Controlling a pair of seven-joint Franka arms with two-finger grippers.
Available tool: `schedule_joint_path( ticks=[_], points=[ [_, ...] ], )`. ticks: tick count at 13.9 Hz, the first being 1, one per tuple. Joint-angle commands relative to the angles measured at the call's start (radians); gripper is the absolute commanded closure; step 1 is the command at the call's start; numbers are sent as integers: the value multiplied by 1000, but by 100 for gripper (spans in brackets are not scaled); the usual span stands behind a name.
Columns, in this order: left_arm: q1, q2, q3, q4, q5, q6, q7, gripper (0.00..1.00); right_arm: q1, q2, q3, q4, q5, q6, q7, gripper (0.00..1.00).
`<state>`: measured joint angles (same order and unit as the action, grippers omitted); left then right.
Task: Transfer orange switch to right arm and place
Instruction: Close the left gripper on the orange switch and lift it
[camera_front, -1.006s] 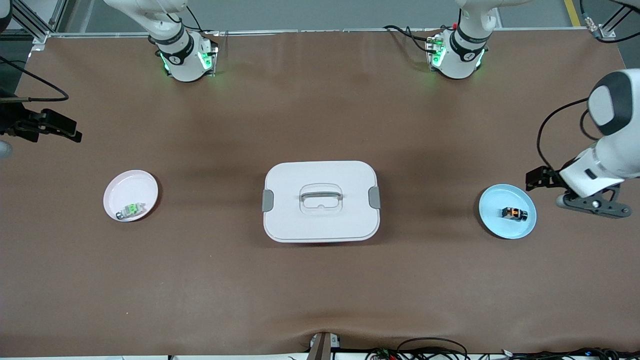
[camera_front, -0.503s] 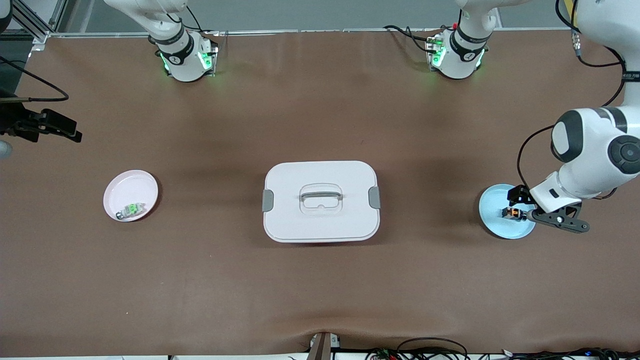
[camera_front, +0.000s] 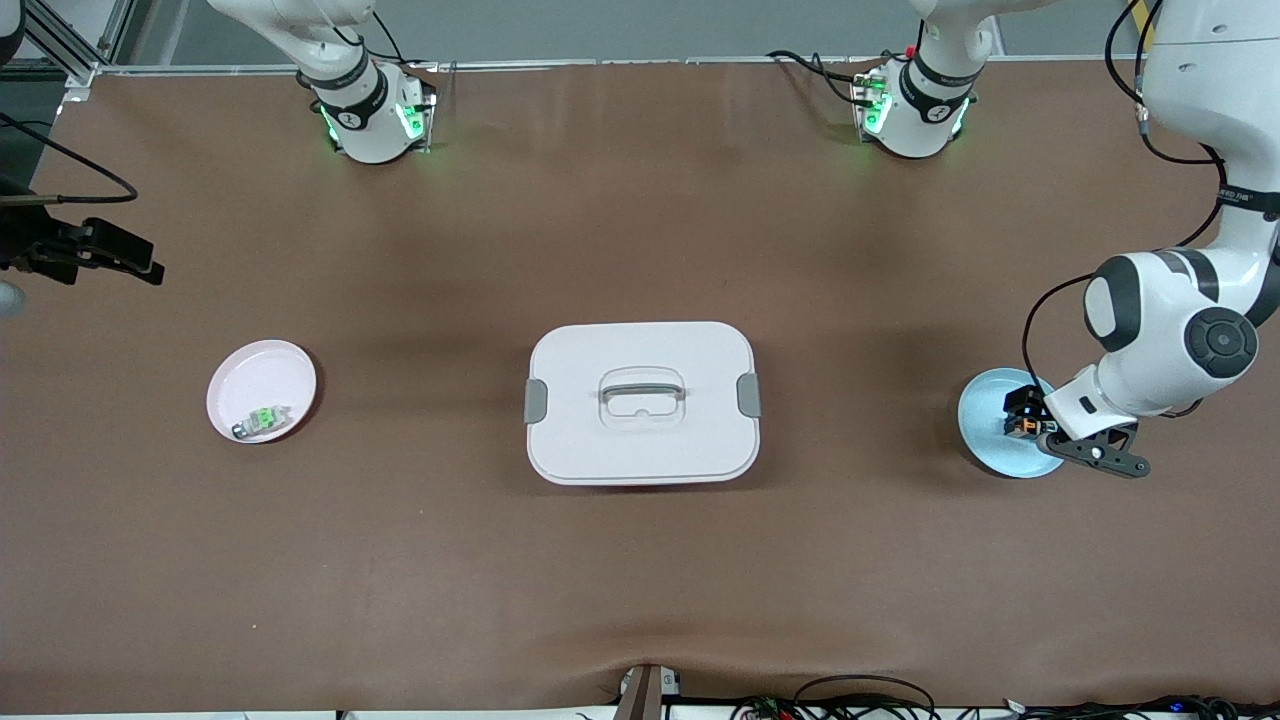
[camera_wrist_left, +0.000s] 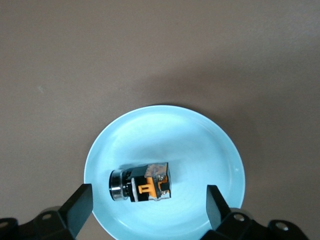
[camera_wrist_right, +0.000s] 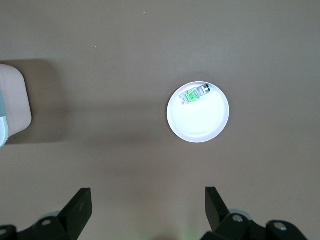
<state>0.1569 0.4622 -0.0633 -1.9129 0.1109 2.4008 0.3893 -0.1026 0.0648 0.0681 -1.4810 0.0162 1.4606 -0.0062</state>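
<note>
The orange switch (camera_front: 1022, 427), a tiny black block with an orange middle, lies on its side on the light blue plate (camera_front: 985, 440) at the left arm's end of the table. My left gripper (camera_front: 1028, 418) hangs low over the plate, open. In the left wrist view its fingers (camera_wrist_left: 80, 206) stand wide on either side of the switch (camera_wrist_left: 141, 183), apart from it, over the plate (camera_wrist_left: 200, 140). My right gripper (camera_wrist_right: 147, 202) is open and empty, high over the right arm's end of the table, and shows at the front view's edge (camera_front: 100, 255).
A white lidded box with a handle (camera_front: 641, 401) stands mid-table. A pink plate (camera_front: 262, 375) at the right arm's end holds a small pale switch with a green middle (camera_front: 264, 419). It also shows in the right wrist view (camera_wrist_right: 192, 95).
My left arm has swung in over the blue plate and come down, so its open gripper now straddles the orange switch. The right arm has not moved.
</note>
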Motion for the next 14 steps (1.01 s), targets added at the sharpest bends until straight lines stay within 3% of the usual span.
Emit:
schedule_joint_path(
  ticks=[1, 14],
  points=[
    [29, 32, -3, 2, 21, 46, 40, 0, 9, 4, -2, 10, -18, -10, 15, 0],
    [41, 98, -4, 8, 3, 46, -65, 0, 11, 4, -2, 10, -19, -10, 15, 0]
  ],
)
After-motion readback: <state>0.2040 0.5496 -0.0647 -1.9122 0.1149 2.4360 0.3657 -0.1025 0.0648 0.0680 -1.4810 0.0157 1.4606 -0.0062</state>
